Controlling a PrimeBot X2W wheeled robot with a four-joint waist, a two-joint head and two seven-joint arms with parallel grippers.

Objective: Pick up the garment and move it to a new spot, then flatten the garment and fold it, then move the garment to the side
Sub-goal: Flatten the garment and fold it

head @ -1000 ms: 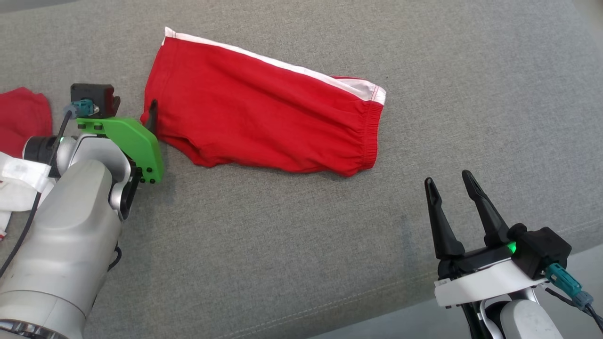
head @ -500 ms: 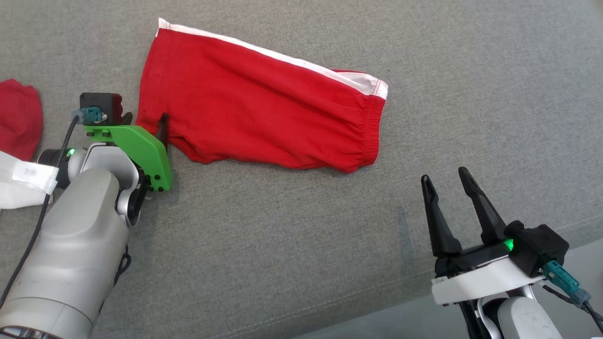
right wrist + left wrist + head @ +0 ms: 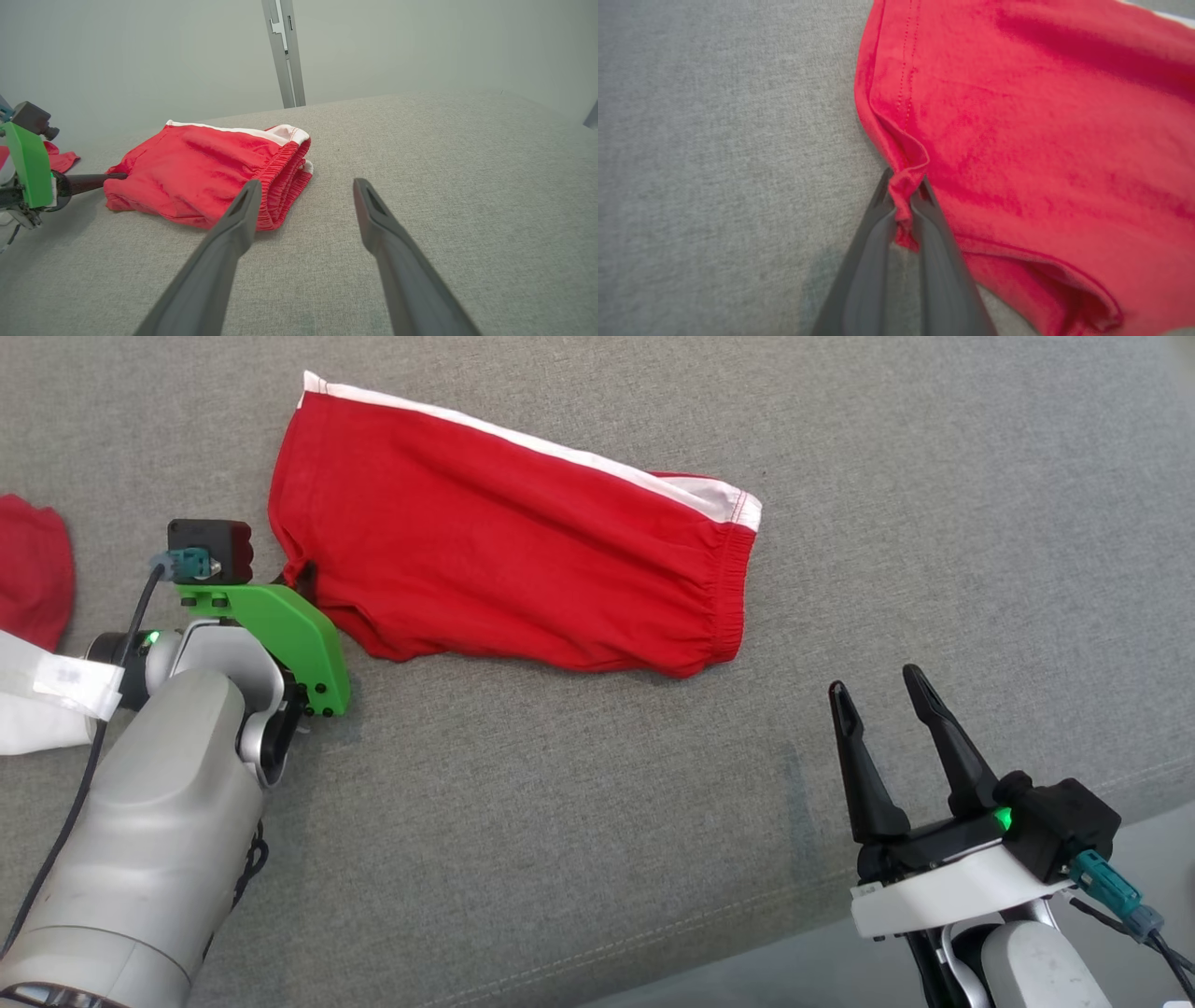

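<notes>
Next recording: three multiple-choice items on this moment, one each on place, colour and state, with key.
1. Where does the left end effector grip the red shorts? A) waistband B) leg-hem edge C) middle
2. The stripe along the shorts' far edge is: A) blue B) black C) white
3. The right end effector is: A) open, empty B) shut on the shorts C) shut, empty
1 B, hem cloth bunches in it; 2 C, the band is white; 3 A, jaws apart, nothing between.
</notes>
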